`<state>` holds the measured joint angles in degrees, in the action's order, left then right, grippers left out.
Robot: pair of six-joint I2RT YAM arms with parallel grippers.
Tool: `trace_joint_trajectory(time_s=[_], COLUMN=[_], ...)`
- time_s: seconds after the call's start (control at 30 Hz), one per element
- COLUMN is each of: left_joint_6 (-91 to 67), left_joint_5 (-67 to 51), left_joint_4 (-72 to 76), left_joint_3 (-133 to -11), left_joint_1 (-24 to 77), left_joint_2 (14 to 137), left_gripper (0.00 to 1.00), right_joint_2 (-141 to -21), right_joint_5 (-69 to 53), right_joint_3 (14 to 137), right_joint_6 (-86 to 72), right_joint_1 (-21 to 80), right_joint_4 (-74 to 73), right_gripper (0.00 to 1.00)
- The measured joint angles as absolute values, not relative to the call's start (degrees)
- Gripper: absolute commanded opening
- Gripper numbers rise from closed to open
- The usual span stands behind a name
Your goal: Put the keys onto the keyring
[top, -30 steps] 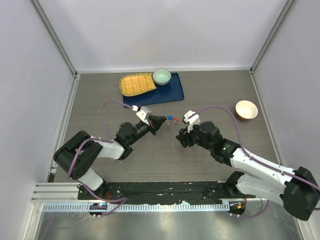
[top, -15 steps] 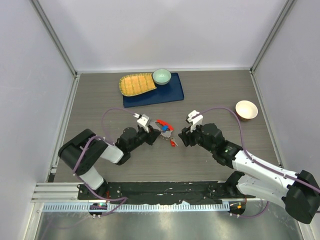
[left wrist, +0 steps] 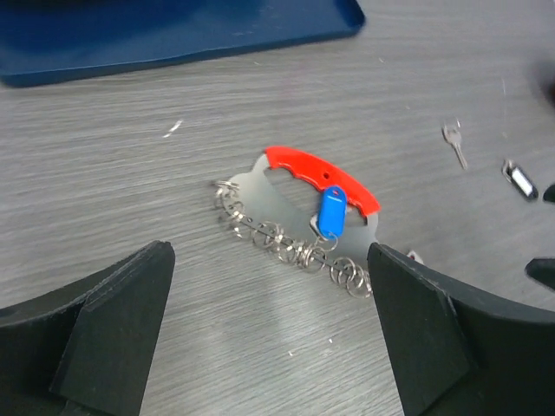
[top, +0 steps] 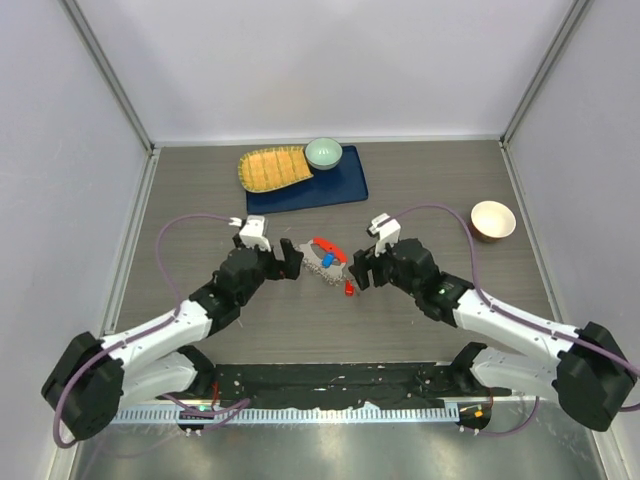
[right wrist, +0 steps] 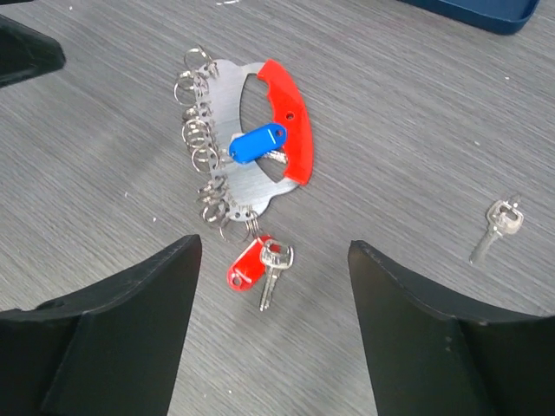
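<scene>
Your bench (right wrist: 416,121) shows a matt grey wood grain. The keyring (right wrist: 227,178) is dull brushed metal with shiny wire rings and a glossy red plastic tag (right wrist: 290,113). The blue-headed key (right wrist: 257,143) and red-headed key (right wrist: 247,264) have smooth plastic heads.

Left arm (top: 160,335): extended from base at lower left, forearm angled up and to the right toward centre of view. Left gripper (top: 287,262): pointing right, jaws spread wide, black fingers (left wrist: 113,329) at either edge of wrist view, holding nothing. Right arm (top: 500,320): extended from base at lower right, forearm angled up and to the left. Right gripper (top: 360,270): pointing left, facing left gripper, near it but apart; jaws likewise parted, gripping nothing
</scene>
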<state>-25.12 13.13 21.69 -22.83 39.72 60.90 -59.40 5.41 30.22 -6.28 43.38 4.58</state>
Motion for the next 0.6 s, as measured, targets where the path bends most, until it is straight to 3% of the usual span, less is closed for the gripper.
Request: trace_joint_trajectory(time_s=[0.2, 0.37, 0.6], left_joint_6=[-30.5, -34.28, -39.31], left_joint_5=[21.43, 22.72, 9.58], left_joint_4=[3.73, -7.07, -16.36], left_joint_3=[-29.21, -33.65, -37.74], left_joint_1=[39.72, 37.95, 17.91], left_joint_2=[54.41, 50.5, 45.67], left_gripper=[1.0, 1.0, 1.0], right_joint_2=[-67.44, -73.25, -71.77], right_joint_5=[3.03, -1.72, -4.62], right_joint_3=[37.12, 42.57, 43.68], right_joint_6=[-9.34, -15.68, -29.06], right_joint_1=[40.01, 31.44, 13.21], right_joint_4=[5.1, 6.09, 5.63], right_gripper=[0.82, 0.82, 0.91])
